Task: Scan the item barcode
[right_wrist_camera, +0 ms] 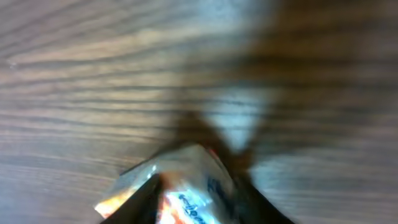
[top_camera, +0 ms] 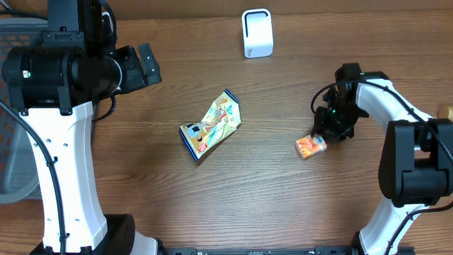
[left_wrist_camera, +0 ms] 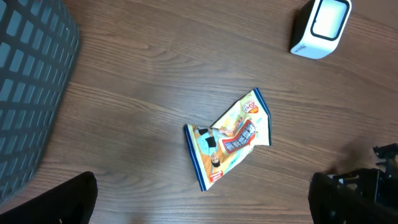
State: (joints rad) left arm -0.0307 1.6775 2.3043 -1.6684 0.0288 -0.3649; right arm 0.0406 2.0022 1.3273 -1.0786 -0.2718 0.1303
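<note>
Dark wood-grain table [top_camera: 269,202], white scanner [top_camera: 257,32], grey basket [left_wrist_camera: 25,93]

A brown wood-grain table [top_camera: 283,205] fills every view. At its left edge stands a grey plastic basket with lattice walls [top_camera: 10,163], seen larger in the left wrist view [left_wrist_camera: 31,81]. Near the table's middle a crinkled yellow snack packet with blue edges and printed pictures [top_camera: 212,125] lies flat on the wood, well apart from the basket. A small tan thing [top_camera: 446,111] at the right edge is cut off.
</note>
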